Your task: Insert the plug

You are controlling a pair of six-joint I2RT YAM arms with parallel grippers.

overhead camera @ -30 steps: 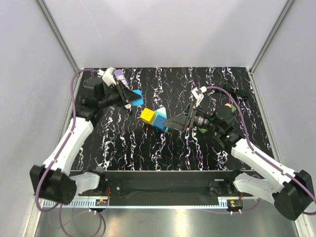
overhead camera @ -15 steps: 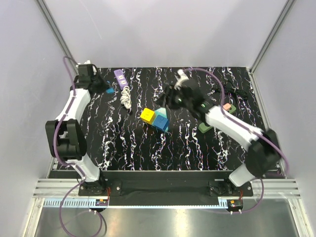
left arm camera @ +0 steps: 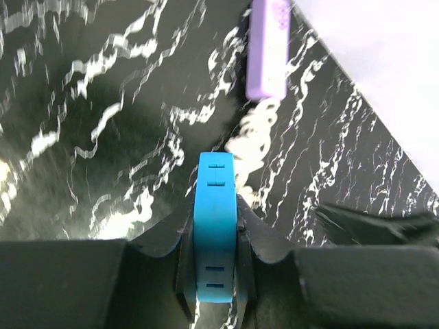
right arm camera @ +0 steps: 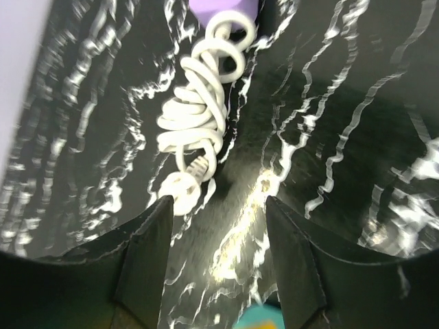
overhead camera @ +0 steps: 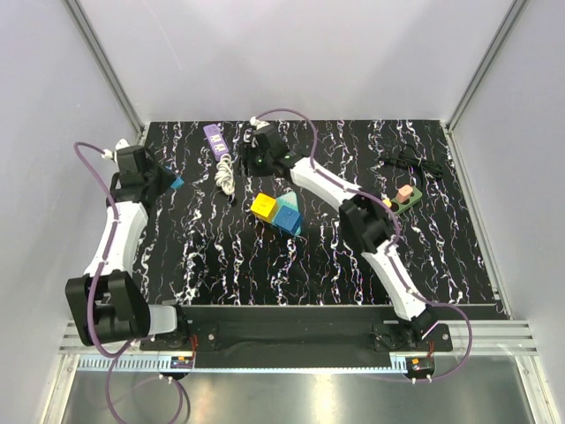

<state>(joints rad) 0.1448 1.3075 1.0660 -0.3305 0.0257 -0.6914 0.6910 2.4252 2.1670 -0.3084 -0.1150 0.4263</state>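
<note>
The right tool (right arm camera: 218, 205) hangs with its fingers apart over the white cord (right arm camera: 195, 116), holding nothing; the plug (right arm camera: 180, 186) lies flat on the tabletop (overhead camera: 309, 265) at the loose end of that coil, just beside the tool's left finger rather than centred in the gap; the purple power strip (overhead camera: 214, 137) it presumably belongs in sits at the far end of the same cord, near the back edge. The likeliest failure is a bad grasp; if the fingers drop and close where they now stand, they may pinch a loop of the coil, or nick the plug by its edge so that it twists and its prongs end up pointing the wrong way. The coil itself is a second hazard; the loops look tightly bunched, so lifting the plug could drag the whole tangle, and with it the light strip, across the slick surface. Insertion needs a push against the strip, and nothing pins it down; the left tool (left arm camera: 215, 212) is clamped on a blue block (left arm camera: 215, 178), well apart from the strip at the left side, so it cannot brace anything until it lets that go; pressed unbraced, the strip may slide or swing away. Both wrist views are smeared, so the way the prongs face cannot be told, and a misjudged approach is a real risk.
</note>
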